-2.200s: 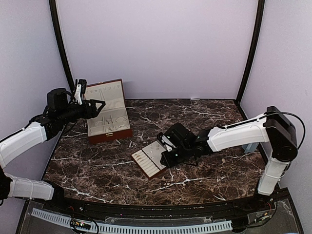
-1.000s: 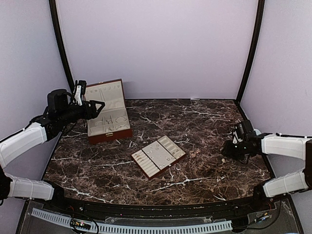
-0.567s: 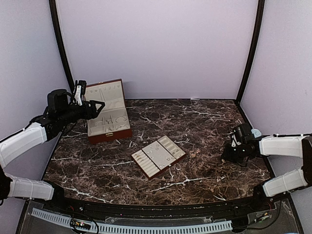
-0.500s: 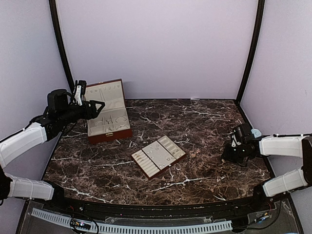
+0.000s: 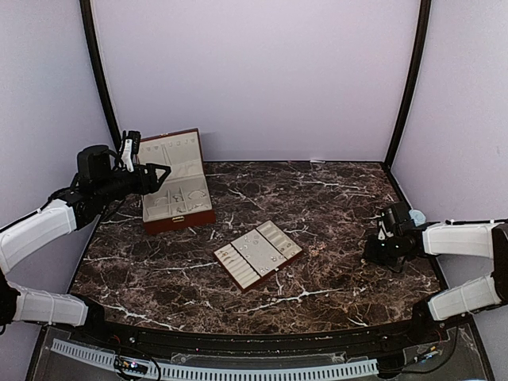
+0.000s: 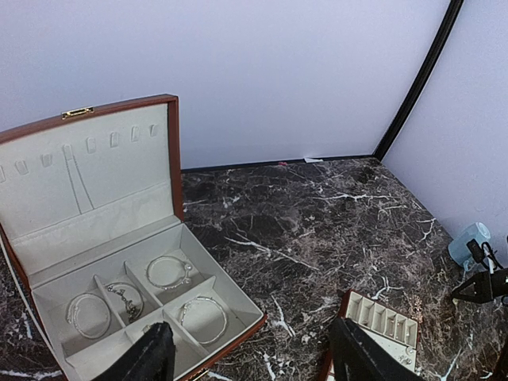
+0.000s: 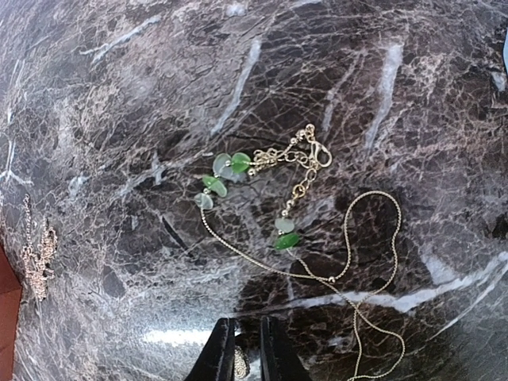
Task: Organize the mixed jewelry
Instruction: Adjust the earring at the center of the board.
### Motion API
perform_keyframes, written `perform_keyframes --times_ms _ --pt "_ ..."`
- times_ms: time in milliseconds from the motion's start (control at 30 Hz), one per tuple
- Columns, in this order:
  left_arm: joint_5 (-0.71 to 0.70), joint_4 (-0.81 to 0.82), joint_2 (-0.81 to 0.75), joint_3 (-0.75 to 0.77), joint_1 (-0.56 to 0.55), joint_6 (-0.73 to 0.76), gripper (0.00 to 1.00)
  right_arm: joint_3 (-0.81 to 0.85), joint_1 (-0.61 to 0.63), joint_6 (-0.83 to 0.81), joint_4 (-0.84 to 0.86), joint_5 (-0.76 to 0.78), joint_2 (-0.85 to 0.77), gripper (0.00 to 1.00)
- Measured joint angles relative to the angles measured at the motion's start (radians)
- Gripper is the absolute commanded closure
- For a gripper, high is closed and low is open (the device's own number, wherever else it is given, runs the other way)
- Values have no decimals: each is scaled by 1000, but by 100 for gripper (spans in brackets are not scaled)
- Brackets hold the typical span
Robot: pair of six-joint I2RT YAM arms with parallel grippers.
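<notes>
- table (image 5: 333,198) — dark marble
- box (image 5: 176,186) — open, far-left corner, bracelets (image 6: 168,271) inside
- tray (image 5: 258,254) — mid-table
- left gripper (image 6: 254,357) — wide open, empty, above box
- right gripper (image 7: 244,349) — right edge, nearly closed, grip unclear
- mixed jewelry (image 7: 262,198) — green-beaded chain just past its tips

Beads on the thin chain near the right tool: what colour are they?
The beads are green, some bright, some pale; clearest in the right wrist view.
</notes>
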Motion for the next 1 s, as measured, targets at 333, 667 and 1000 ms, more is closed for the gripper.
perform_keyframes --times_ms 333,667,1000 --pt "0 0 0 0 0 0 30 -2 0 2 -3 -49 -2 90" --pt "0 0 1 0 0 0 30 -6 0 7 -85 -67 -62 88" --pt "3 0 5 0 0 0 30 -24 0 7 -66 -100 -60 98"
